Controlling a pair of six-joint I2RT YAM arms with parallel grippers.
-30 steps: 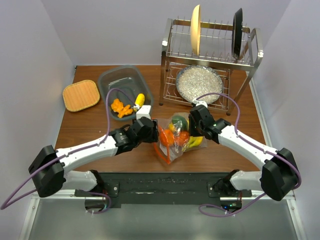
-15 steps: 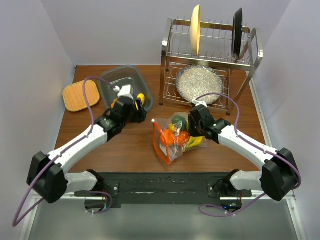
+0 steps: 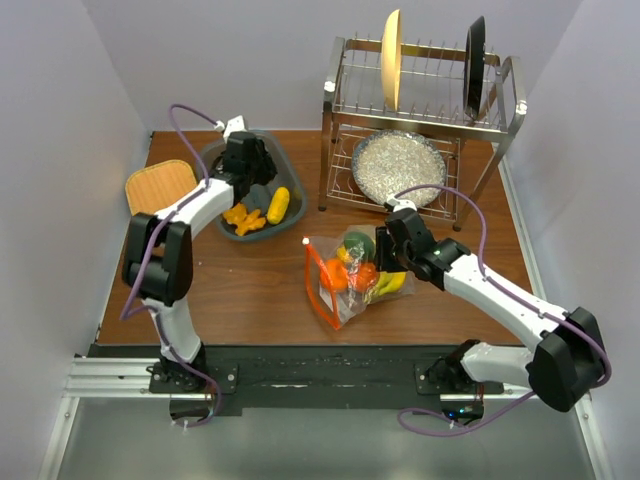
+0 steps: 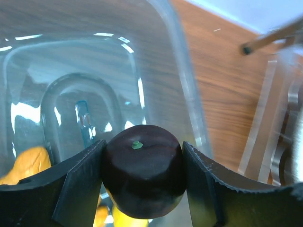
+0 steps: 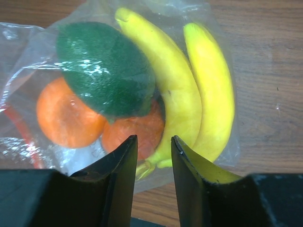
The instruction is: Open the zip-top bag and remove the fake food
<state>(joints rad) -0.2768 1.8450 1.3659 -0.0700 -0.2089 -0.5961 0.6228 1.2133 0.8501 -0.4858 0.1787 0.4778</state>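
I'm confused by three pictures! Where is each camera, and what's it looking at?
Top: above and behind, facing down at the table; left arm, right arm show.
Left wrist: over the grey tub, facing in; its fingers pinch a dark brown piece.
Right wrist: over the zip-top bag, facing down; its fingers show.
Shared: top and right wrist see the bag.

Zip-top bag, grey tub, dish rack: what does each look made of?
Zip-top bag: thin clear plastic film, glossy; it crinkles and glares over the fake food. Grey tub: translucent rigid plastic, smooth; wood grain shows through its floor. Dish rack: probably metal wire and bar, shiny chrome-like finish with bright reflections.
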